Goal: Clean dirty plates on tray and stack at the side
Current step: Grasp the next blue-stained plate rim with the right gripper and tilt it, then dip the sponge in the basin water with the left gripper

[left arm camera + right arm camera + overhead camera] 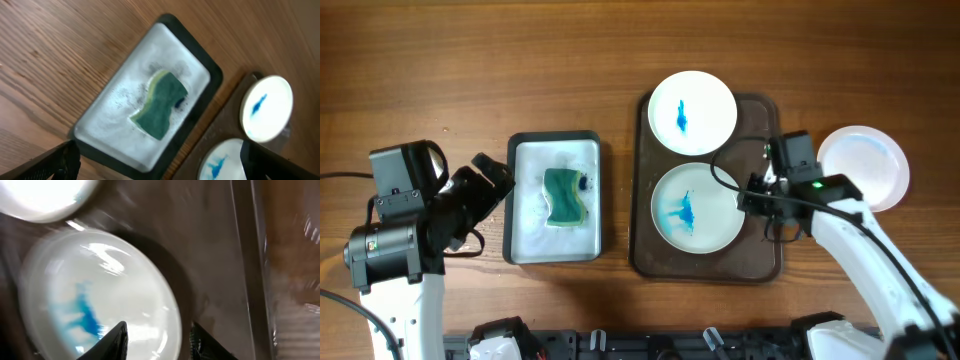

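Note:
The dark brown tray [760,258] holds two white plates with blue smears, one at the far end [692,112] and one nearer [698,208]. A third plate [865,165], plain white, lies on the table right of the tray. My right gripper [752,197] is at the nearer plate's right edge. In the right wrist view it [159,342] is open, its fingers [117,340] straddling the rim of that plate [100,300] without closing on it. My left gripper [500,175] stands wide open and empty, left of the basin.
A black-rimmed basin [555,137] with a green sponge [565,197] in it sits left of the tray. The left wrist view looks down on the basin [115,115], the sponge [160,107] and the tray's left edge [225,115].

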You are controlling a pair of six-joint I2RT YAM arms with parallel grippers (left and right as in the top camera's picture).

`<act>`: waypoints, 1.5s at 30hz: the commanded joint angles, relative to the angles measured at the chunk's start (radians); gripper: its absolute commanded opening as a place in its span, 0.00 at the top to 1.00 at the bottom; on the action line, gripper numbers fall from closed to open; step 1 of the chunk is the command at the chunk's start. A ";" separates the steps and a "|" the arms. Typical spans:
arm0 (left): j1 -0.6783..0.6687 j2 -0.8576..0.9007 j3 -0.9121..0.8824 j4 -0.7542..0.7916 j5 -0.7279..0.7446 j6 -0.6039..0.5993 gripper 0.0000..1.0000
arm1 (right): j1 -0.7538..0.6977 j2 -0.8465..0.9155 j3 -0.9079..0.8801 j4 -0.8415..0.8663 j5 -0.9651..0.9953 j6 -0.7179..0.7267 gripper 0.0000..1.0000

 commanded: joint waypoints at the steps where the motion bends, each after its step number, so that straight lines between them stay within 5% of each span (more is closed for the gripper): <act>1: -0.044 0.025 -0.007 -0.013 0.109 0.103 0.00 | -0.002 -0.122 0.063 -0.017 0.017 -0.096 0.59; 8: -0.265 0.173 -0.075 0.004 0.094 0.142 0.06 | -0.002 -0.221 0.062 -0.027 0.011 -0.095 0.59; 11: -0.308 0.235 -0.075 0.065 0.094 0.142 0.00 | -0.002 -0.211 0.062 -0.040 0.010 -0.094 0.59; 14: -0.337 0.307 -0.080 0.115 -0.003 0.071 0.25 | -0.002 -0.192 0.062 -0.054 0.010 -0.093 0.59; 22: -0.404 0.599 -0.121 0.220 -0.139 -0.025 0.35 | -0.002 -0.165 0.062 -0.085 0.010 -0.093 0.59; 25: -0.418 0.685 -0.121 0.246 -0.122 -0.025 0.48 | -0.002 -0.162 0.062 -0.085 0.011 -0.093 0.59; 30: -0.432 0.796 -0.121 0.266 -0.119 -0.024 0.96 | -0.002 -0.161 0.062 -0.085 0.011 -0.093 0.60; 37: -0.399 0.755 -0.041 0.175 -0.097 -0.016 0.94 | -0.002 -0.161 0.062 -0.088 0.011 -0.093 0.60; 39: -0.389 0.726 0.006 0.136 -0.098 -0.008 0.80 | -0.002 -0.161 0.062 -0.088 0.011 -0.093 0.60; 42: -0.385 0.690 0.050 0.128 -0.098 0.022 0.39 | -0.002 -0.161 0.062 -0.087 0.011 -0.093 0.60; 43: -0.385 0.678 0.052 0.148 -0.100 0.043 0.33 | -0.002 -0.161 0.062 -0.087 0.011 -0.093 0.60; 45: -0.386 0.675 0.051 0.180 -0.130 0.065 0.37 | -0.002 -0.161 0.062 -0.087 0.011 -0.093 0.60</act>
